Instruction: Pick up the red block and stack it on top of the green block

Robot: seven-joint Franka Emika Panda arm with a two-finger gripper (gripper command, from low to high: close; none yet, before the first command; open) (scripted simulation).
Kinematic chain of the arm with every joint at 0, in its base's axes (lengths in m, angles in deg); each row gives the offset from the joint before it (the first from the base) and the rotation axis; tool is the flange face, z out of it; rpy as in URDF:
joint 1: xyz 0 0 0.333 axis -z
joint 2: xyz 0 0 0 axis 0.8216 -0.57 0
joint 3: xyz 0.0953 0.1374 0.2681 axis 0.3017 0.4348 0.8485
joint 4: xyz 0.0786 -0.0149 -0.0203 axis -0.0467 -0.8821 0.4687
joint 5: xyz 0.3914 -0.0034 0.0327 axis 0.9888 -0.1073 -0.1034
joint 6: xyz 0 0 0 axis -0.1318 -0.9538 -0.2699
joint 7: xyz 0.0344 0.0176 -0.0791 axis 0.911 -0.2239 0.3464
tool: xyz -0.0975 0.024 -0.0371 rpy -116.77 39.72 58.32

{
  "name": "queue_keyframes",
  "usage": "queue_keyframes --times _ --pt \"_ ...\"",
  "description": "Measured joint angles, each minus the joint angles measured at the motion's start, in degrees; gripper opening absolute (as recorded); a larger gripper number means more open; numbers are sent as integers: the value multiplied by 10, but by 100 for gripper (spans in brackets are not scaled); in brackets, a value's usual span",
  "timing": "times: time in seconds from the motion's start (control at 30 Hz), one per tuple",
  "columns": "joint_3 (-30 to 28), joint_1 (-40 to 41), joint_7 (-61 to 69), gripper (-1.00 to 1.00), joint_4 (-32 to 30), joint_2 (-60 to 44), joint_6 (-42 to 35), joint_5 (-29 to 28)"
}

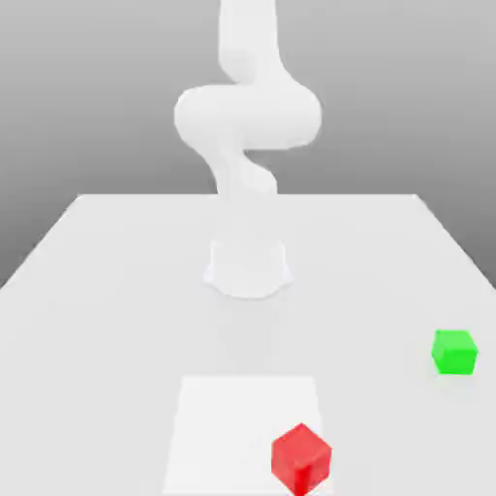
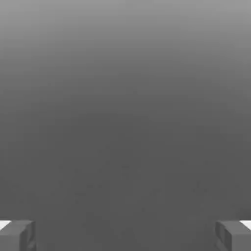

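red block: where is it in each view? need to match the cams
Exterior view: red block near the bottom edge, on the pale square patch of the table, toward the exterior view's right; green block further right, apart from it.
Hand view: open hand, fingertips wide apart, against plain grey.
Shared landmark: the grey backdrop; a weak match.
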Motion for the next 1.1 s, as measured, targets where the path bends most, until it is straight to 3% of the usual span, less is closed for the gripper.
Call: queue_keyframes --times 0.53,0.97,1.0,1.1 --pt "-41 -92 224 0 -57 -337 125 57" --pt "-27 -102 310 0 -80 -600 264 28" --pt "-23 -99 312 -100 -77 -619 280 31" --pt "-23 -98 312 -100 -77 -619 279 30"
